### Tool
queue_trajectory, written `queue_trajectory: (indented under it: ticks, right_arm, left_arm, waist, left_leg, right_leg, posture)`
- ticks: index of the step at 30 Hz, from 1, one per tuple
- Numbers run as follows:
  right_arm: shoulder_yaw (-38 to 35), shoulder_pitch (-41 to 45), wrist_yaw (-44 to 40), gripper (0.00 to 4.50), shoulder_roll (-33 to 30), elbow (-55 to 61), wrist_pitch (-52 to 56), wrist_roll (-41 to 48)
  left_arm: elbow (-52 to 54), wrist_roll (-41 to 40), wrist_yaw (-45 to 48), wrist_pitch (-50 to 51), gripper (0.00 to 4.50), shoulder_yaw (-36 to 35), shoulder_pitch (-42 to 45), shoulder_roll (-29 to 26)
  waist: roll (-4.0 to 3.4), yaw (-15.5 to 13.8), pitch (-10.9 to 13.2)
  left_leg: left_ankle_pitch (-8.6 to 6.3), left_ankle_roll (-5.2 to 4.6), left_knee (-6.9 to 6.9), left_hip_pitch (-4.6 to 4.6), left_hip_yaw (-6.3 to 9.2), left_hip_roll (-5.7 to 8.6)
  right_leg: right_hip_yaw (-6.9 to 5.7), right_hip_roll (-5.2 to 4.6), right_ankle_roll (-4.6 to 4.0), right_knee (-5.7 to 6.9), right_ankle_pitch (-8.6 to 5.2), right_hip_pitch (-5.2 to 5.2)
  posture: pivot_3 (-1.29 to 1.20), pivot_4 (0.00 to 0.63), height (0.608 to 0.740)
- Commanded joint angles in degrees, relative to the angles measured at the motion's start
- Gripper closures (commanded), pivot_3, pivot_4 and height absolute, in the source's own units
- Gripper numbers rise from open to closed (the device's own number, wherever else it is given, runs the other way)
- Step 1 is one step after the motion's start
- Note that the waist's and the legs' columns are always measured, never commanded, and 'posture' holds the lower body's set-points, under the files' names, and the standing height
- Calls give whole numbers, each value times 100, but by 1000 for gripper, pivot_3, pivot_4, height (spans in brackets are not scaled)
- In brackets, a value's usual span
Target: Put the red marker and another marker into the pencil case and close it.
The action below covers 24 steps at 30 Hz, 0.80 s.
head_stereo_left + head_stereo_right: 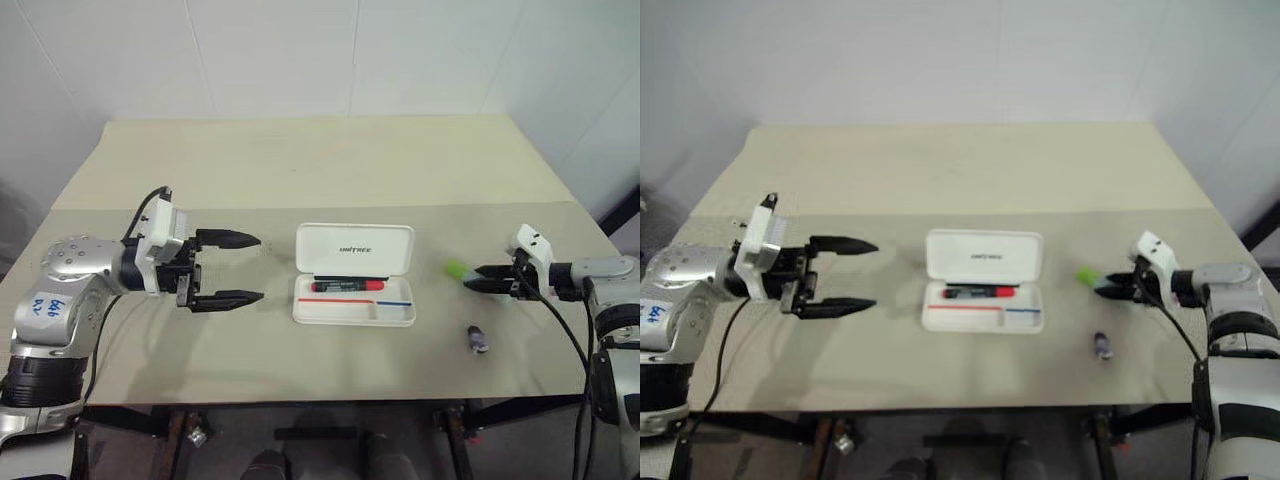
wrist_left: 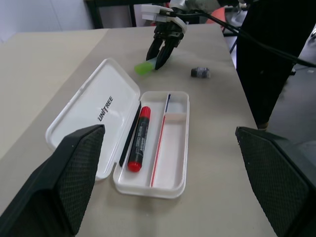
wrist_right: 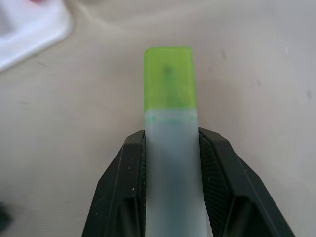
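My right gripper [image 1: 478, 278] clamps the light-green marker [image 3: 170, 123] between its two black fingers [image 3: 121, 192], the bright green end sticking out past the tips toward the pencil case [image 1: 354, 274]. The marker hangs over the tabletop [image 1: 300, 160] toward its right edge, a short bare gap separating the green tip from the case's right end.

The white case lies open at the middle of the tabletop, nearer the front edge than the back, lid flat toward the back edge. The red marker [image 1: 348, 286] rests inside the tray, lengthwise along the hinge side, red cap pointing toward my right arm; the tray's strip nearer the front edge, past the red-and-blue stripe, is bare.

My left gripper [image 1: 228, 269] stands spread wide and holds nothing, poised over the left half of the tabletop with its tips aimed at the case across open surface.

A small dark cap-like object [image 1: 479, 340] sits near the front right corner, apart from the case. The whole back half of the tabletop is open.
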<state>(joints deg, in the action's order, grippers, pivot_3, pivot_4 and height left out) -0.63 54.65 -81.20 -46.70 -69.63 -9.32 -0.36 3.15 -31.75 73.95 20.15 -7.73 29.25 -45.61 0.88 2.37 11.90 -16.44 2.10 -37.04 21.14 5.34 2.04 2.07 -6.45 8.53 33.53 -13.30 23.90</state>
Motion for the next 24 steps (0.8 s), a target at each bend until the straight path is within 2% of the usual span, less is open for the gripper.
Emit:
queue_trajectory:
  ticks: [1,7,11,16,19,24]
  right_arm:
    - [-277,-104,-484,3405,-240,681,129,403]
    - [-368,-1247,-934,3405,-479,3003,1285,1098]
    - [-413,-1707,-416,3405,-424,4768,2614,1639]
    - [-3,-2202,280,3405,-134,6718,3614,1794]
    - [268,-2147,517,3405,94,7322,4008,1866]
    - [939,-1711,826,3405,512,7568,4193,1658]
  left_arm:
    - [-191,81,87,-280,0,49,159,60]
    - [-590,201,277,-619,0,187,38,143]
    - [-888,183,344,-605,0,167,28,186]
    - [-1164,274,373,-735,0,175,22,229]
    - [-1255,310,401,-794,0,177,0,227]
    - [-1399,372,399,-912,0,162,-66,223]
  waist:
    - [0,16,0]
    - [-1,-17,0]
    - [-4,-6,1]
    - [-3,-71,1]
    - [-3,-75,1]
    - [-2,-84,0]
  left_leg:
    - [0,0,1,-1,0,0]
    - [-2,-3,1,4,1,-1]
    - [-4,-5,-4,5,-3,0]
    - [-2,-2,-5,-1,6,-6]
    - [-1,-1,-11,1,3,-3]
    - [-2,-2,-7,8,5,0]
  right_leg:
    - [0,0,0,0,0,0]
    - [-1,0,1,10,0,0]
    - [1,-4,1,10,0,5]
    - [-2,2,-6,11,-4,8]
    - [-1,-3,-4,10,-2,8]
    - [-2,-5,-4,3,-2,11]
  posture:
    - [0,150,740]
    - [0,150,740]
    - [0,150,740]
    - [0,150,740]
    - [0,150,740]
    - [0,150,740]
